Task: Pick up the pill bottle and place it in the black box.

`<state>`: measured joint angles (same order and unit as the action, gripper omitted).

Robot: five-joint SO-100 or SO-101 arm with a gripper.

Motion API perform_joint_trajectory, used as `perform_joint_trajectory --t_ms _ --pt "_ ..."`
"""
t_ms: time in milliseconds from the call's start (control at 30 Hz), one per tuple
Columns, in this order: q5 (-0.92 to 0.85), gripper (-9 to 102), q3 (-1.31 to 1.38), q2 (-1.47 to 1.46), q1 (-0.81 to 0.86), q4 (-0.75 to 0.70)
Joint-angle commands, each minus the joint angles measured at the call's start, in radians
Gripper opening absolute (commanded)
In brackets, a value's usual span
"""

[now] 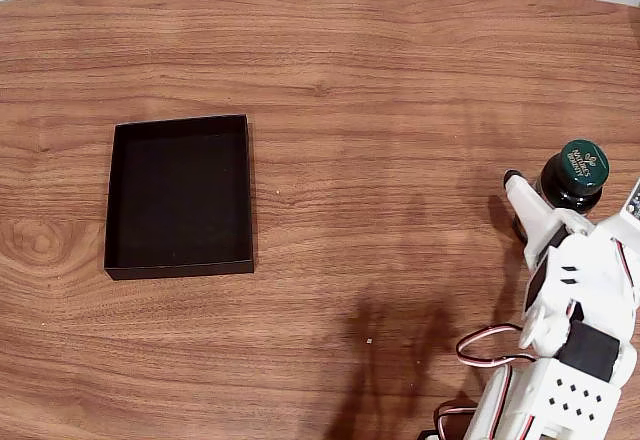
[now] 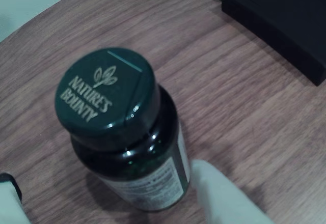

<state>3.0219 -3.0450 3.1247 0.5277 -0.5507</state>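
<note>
The pill bottle [image 1: 574, 173] stands upright near the table's right edge in the fixed view, dark green with a lettered cap. In the wrist view the pill bottle [image 2: 117, 117] is seen close up, its white label facing down the frame. My gripper [image 1: 575, 188] is open around it, with one white finger [image 1: 522, 198] left of the bottle. The wrist view shows the gripper [image 2: 107, 186] straddling the bottle, one finger [image 2: 224, 196] close beside it at lower right and the other at the lower left corner with a gap. The black box [image 1: 180, 196] lies empty far to the left.
The white arm [image 1: 570, 350] with red and white cables fills the lower right corner of the fixed view. A black flat-edged object [image 2: 285, 25] with a green-tipped part lies at the upper right of the wrist view. Bare wood table [image 1: 380, 210] stretches between bottle and box.
</note>
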Motion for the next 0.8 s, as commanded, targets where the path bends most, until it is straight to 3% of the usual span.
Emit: perform_joint_trajectory --t_ms 0,300,767 --pt "0.014 42 0.015 -0.023 0.012 0.051" --pt "0.035 42 0.015 -0.183 0.044 0.202" --pt "0.046 45 0.015 -0.302 0.044 0.322"
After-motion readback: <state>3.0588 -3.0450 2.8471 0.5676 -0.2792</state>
